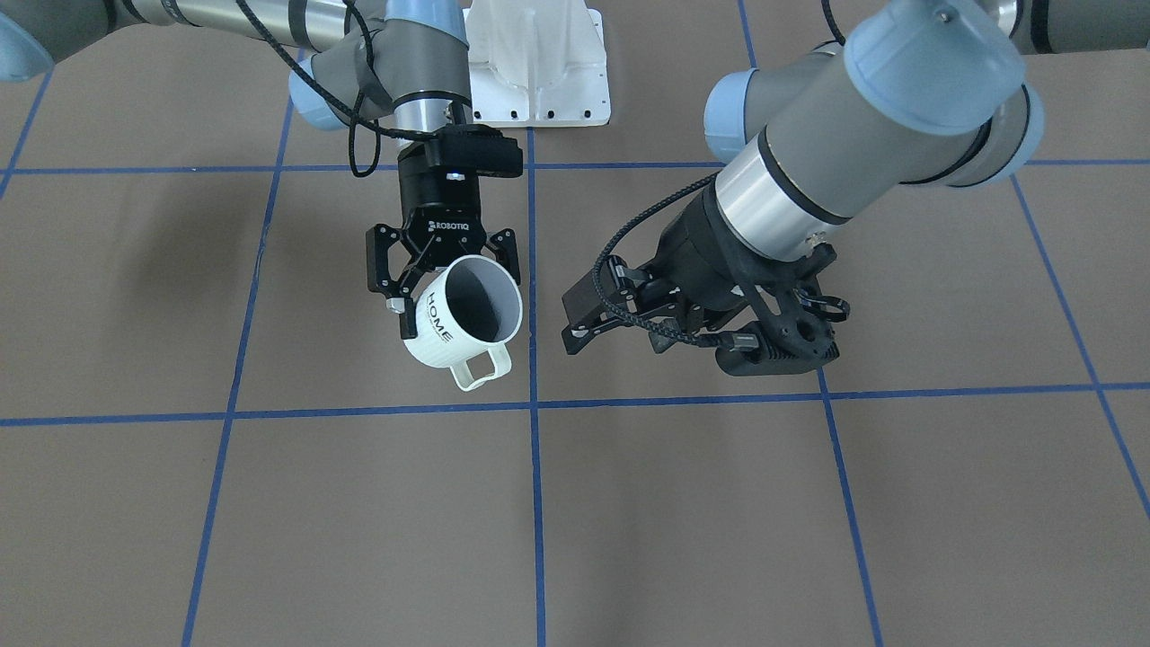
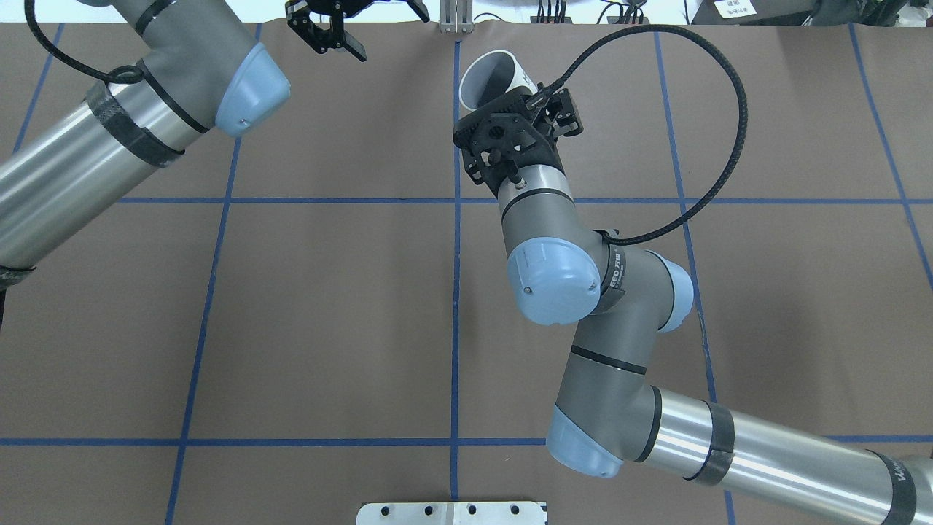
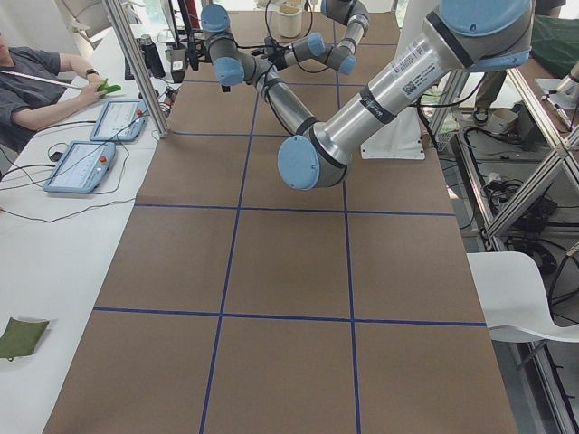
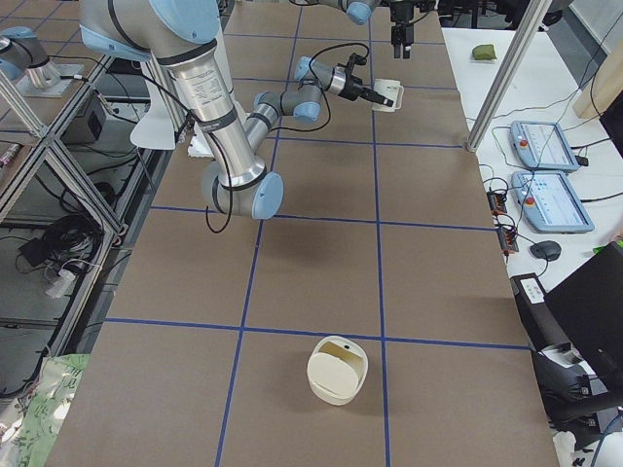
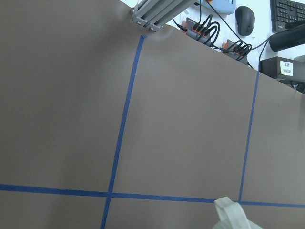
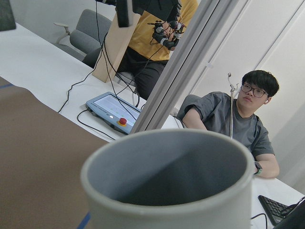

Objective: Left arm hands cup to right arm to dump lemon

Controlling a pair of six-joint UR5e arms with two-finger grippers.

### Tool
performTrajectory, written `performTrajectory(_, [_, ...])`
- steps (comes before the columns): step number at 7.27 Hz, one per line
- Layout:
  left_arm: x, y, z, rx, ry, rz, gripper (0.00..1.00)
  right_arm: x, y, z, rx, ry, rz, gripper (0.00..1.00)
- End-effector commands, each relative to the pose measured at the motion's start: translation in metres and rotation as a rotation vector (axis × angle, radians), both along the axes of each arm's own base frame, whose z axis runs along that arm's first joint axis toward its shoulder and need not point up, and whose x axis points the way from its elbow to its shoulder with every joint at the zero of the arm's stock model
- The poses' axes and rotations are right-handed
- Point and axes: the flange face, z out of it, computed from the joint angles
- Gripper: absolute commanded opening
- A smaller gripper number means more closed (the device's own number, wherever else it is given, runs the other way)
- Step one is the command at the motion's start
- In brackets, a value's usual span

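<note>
The right arm's ROBOTIQ gripper (image 1: 445, 280) is shut on the white ribbed "HOME" cup (image 1: 460, 314) and holds it above the table. The cup is tipped on its side, mouth toward the left arm, handle down. It also shows in the overhead view (image 2: 487, 77) and the exterior right view (image 4: 387, 93). The right wrist view looks into its grey inside (image 6: 176, 171), where no lemon shows. The lemon is in no view. The left gripper (image 1: 580, 316) is open and empty, beside the cup and apart from it. The cup's handle (image 5: 231, 215) shows at the bottom edge of the left wrist view.
A cream container (image 4: 338, 370) stands on the brown table at the end on the robot's right. A white mount plate (image 1: 539, 63) sits at the robot's base. Operators sit along the far side with tablets (image 3: 81, 165). Blue tape lines cross the table (image 1: 533, 409).
</note>
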Motion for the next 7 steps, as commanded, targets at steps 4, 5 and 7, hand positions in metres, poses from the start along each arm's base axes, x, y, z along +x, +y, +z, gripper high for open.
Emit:
performTrajectory(4, [0.047,0.036,-0.007,0.030,0.026,0.096,0.91,-0.008,0.004,-0.008,0.006,-0.007,-0.002,0.07])
performTrajectory(5, [0.051,0.038,-0.007,0.031,0.026,0.102,0.89,-0.008,0.004,-0.009,0.006,-0.008,-0.002,0.07])
performTrajectory(7, [0.052,0.038,-0.012,0.035,0.029,0.104,0.76,-0.006,0.003,-0.010,0.008,-0.010,0.000,0.06])
